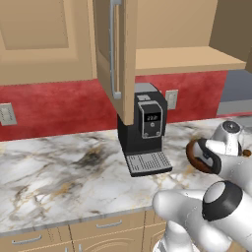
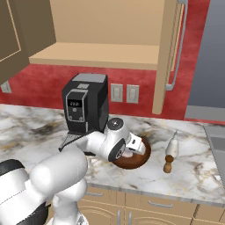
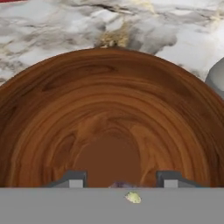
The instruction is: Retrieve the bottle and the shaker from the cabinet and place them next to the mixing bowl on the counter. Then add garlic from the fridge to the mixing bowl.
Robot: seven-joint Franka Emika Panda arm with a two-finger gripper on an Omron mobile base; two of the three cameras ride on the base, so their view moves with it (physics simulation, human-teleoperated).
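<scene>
The dark reddish-brown mixing bowl (image 3: 109, 113) spreads wide right under my gripper (image 3: 122, 180), whose two fingertips stand far apart. A small pale piece of garlic (image 3: 124, 185) shows low between them, narrower than the gap and touching neither finger. From the right base camera, the gripper (image 2: 133, 148) hangs over the bowl (image 2: 143, 159), with the pale garlic (image 2: 127, 154) under it. On the marble counter (image 2: 197, 176), right of the bowl, are the white bottle (image 2: 173, 145) and the brown shaker (image 2: 168, 164). The bowl (image 1: 196, 156) is partly hidden behind my wrist.
A black coffee machine (image 1: 143, 130) stands on the counter left of the bowl. The wall cabinet (image 2: 101, 52) above is open, its shelf bare, with one door (image 1: 115, 54) swung out over the machine. Tan drawers (image 1: 108, 225) run below the counter edge.
</scene>
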